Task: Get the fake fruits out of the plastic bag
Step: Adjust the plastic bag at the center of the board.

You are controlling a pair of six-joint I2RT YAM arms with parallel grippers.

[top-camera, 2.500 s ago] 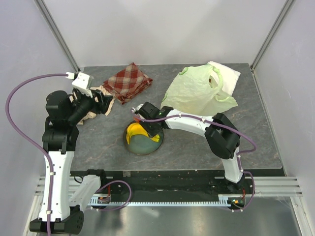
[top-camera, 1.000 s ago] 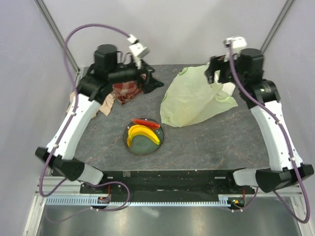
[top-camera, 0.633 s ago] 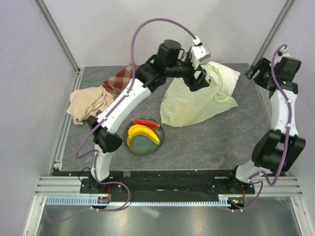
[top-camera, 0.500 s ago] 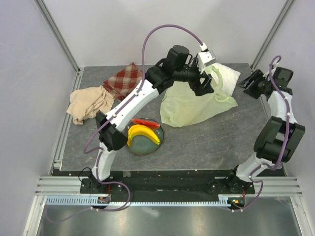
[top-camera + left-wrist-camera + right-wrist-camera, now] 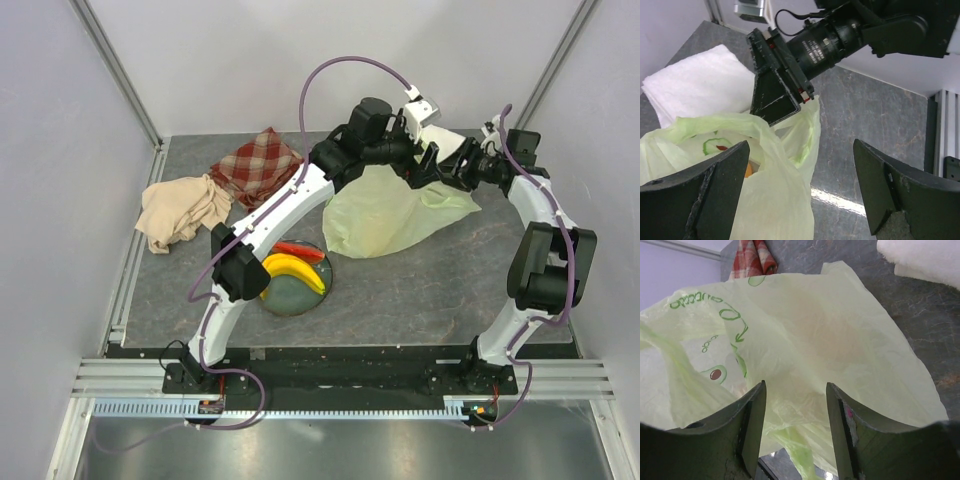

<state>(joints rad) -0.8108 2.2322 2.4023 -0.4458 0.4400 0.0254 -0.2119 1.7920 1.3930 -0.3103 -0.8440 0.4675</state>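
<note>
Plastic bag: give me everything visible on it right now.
The plastic bag is thin, crinkly, translucent pale yellow-green film with green printed lettering and a logo. It lies on the dark table toward the far right, its far end against the white folded towel. An orange tint shows through near the mouth. A fold runs between the open fingers of the right claw; no pinch is visible. The open left claw hovers above it.
</note>
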